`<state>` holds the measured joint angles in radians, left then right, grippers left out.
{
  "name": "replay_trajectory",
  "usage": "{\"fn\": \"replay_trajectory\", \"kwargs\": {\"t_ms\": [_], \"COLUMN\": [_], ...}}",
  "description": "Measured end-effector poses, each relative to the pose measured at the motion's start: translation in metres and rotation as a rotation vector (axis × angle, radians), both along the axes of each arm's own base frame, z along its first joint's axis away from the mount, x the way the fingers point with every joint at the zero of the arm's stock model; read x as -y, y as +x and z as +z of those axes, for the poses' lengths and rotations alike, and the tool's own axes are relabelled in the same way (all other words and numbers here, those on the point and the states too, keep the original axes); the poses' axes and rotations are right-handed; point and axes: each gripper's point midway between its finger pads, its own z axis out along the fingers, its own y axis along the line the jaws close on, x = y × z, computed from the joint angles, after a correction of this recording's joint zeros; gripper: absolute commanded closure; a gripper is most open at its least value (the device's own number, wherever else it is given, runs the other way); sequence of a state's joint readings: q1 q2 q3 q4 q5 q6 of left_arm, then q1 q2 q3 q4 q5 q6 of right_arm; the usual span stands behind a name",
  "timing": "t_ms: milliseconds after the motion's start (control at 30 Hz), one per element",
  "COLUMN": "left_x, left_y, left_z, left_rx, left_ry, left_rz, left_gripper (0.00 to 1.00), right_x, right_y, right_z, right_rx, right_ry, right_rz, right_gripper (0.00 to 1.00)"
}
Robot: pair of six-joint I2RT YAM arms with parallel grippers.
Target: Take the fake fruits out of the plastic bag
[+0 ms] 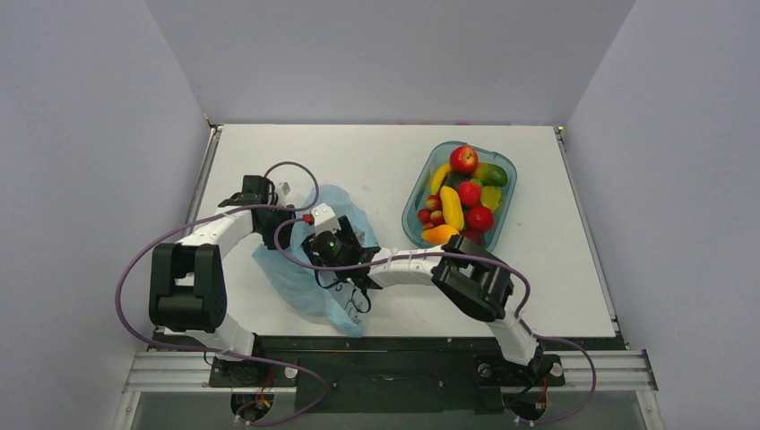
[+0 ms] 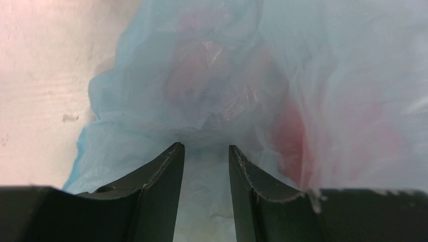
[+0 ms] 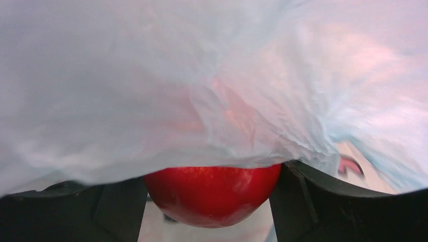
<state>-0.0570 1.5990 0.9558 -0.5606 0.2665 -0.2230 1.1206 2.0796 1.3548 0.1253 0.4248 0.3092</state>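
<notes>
right wrist: the red apple (image 3: 212,199) is clasped by the right gripper (image 3: 212,176) under the plastic bag (image 3: 151,91), so drawing it out is judged next; the left gripper's (image 2: 206,151) hold cannot be told.

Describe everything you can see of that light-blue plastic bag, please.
The plastic bag is thin, crinkly, translucent light-blue film, lying crumpled on the white table left of centre. Reddish shapes show faintly through it. It drapes over a red apple between the right fingers; the left fingers poke into its folds.

2 black-and-white arms (image 1: 408,264), purple cables (image 1: 118,291)
</notes>
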Motion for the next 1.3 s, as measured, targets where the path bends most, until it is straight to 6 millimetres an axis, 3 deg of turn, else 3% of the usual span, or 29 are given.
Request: {"fn": "replay_trajectory", "kwargs": {"t_ms": [167, 233, 300, 433, 567, 733, 900, 1033, 1167, 1300], "left_x": [-0.007, -0.008, -0.009, -0.014, -0.020, -0.027, -0.035, -0.040, -0.042, -0.040], "left_y": [-0.010, -0.011, -0.011, -0.011, -0.008, -0.005, -0.001, -0.004, -0.011, -0.026], "left_z": [-0.009, -0.009, -0.010, -0.009, 0.002, 0.024, 0.058, 0.087, 0.125, 0.170], "left_rx": [-0.055, -0.058, -0.060, -0.053, -0.009, 0.077, 0.199, 0.286, 0.360, 0.471], "left_ry": [0.037, 0.041, 0.052, 0.078, 0.109, 0.138, 0.153, 0.154, 0.141, 0.107], "left_rz": [0.009, 0.010, 0.014, 0.024, 0.039, 0.060, 0.101, 0.136, 0.164, 0.192], "left_gripper": [0.64, 0.64, 0.64, 0.63, 0.61, 0.57, 0.52, 0.50, 0.49, 0.48], "right_x": [-0.003, -0.003, 0.004, 0.033, 0.076, 0.105, 0.137, 0.178, 0.238, 0.304], "right_y": [-0.014, -0.019, -0.022, -0.027, -0.045, -0.070, -0.079, -0.068, -0.029, 0.013], "right_z": [0.050, 0.056, 0.049, 0.028, 0.027, 0.063, 0.101, 0.124, 0.140, 0.140], "right_rx": [-0.031, -0.069, -0.135, -0.249, -0.312, -0.338, -0.309, -0.239, -0.150, -0.094], "right_ry": [0.091, 0.107, 0.098, 0.022, -0.028, 0.025, 0.080, 0.104, 0.122, 0.131], "right_rz": [0.075, 0.106, 0.123, 0.116, 0.107, 0.163, 0.174, 0.088, -0.134, -0.394], "right_gripper": [1.00, 1.00, 1.00, 1.00, 1.00, 1.00, 1.00, 1.00, 1.00, 1.00]}}
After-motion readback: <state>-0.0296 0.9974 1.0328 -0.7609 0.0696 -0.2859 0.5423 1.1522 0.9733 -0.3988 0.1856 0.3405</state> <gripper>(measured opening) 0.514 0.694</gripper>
